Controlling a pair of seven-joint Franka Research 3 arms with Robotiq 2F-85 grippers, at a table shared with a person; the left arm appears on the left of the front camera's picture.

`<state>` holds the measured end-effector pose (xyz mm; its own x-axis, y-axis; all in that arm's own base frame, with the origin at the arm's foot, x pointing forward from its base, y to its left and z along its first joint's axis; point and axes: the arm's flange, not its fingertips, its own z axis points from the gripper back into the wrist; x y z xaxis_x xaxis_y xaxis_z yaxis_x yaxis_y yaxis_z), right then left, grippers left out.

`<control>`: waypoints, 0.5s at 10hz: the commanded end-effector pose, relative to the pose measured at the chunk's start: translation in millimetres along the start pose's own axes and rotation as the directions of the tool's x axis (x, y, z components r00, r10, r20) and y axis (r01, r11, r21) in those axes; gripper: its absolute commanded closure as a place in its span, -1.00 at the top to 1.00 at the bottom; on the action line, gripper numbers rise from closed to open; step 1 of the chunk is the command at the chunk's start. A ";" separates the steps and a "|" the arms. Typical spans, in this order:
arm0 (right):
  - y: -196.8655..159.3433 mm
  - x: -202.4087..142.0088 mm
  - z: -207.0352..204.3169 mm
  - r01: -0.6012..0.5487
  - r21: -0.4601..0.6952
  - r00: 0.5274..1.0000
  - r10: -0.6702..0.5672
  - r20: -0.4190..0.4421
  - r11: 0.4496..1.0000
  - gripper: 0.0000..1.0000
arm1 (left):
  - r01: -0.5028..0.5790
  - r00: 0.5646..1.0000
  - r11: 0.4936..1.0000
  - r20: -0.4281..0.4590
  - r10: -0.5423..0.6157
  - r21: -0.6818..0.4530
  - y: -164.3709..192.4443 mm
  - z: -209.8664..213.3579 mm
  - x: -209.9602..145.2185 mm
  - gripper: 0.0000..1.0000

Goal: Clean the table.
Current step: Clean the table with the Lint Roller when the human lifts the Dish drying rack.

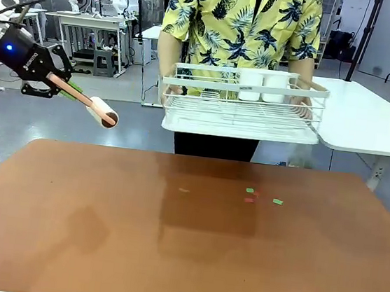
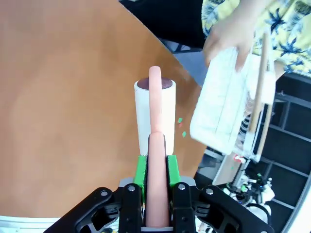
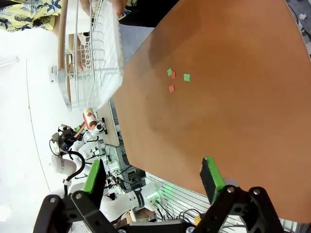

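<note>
Left tool (image 1: 64,87): was clenched on the pink handle of a lint roller (image 1: 102,112), held aloft at the left of the reddish-brown surface (image 1: 182,257). Right tool (image 3: 153,177): stood released, fingers spread, facing that surface. Green and red scraps (image 1: 260,196) lay right of centre, and a person held a white wire rack (image 1: 241,109) above the far edge.

Bare table (image 1: 99,248) below and ahead of left gripper (image 1: 68,88); to its right, blocked by white wire rack (image 1: 241,112) held above the far edge.
</note>
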<state>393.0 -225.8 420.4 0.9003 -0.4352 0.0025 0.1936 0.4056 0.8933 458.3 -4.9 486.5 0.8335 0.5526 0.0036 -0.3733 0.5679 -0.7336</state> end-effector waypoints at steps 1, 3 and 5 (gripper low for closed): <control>3.2 -1.2 1.6 -0.003 0.003 1.000 0.003 0.004 1.000 1.00 | 0.027 0.998 0.997 -0.057 -0.023 0.065 -24.6 2.4 15.7 -0.59; 3.2 -1.2 1.6 -0.003 0.003 1.000 0.003 0.004 1.000 1.00 | 0.106 0.991 0.988 -0.092 -0.095 0.116 -42.4 2.6 23.5 -0.59; 3.2 -1.2 1.6 -0.003 0.003 1.000 0.003 0.004 1.000 1.00 | 0.242 0.964 0.955 -0.154 -0.217 0.170 -65.0 -8.6 26.4 -0.59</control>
<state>393.0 -225.8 420.4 0.9003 -0.4353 0.0025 0.1936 0.4056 0.8933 497.1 -27.2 519.3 0.9205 0.3877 0.0483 -0.2775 0.7359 -0.6176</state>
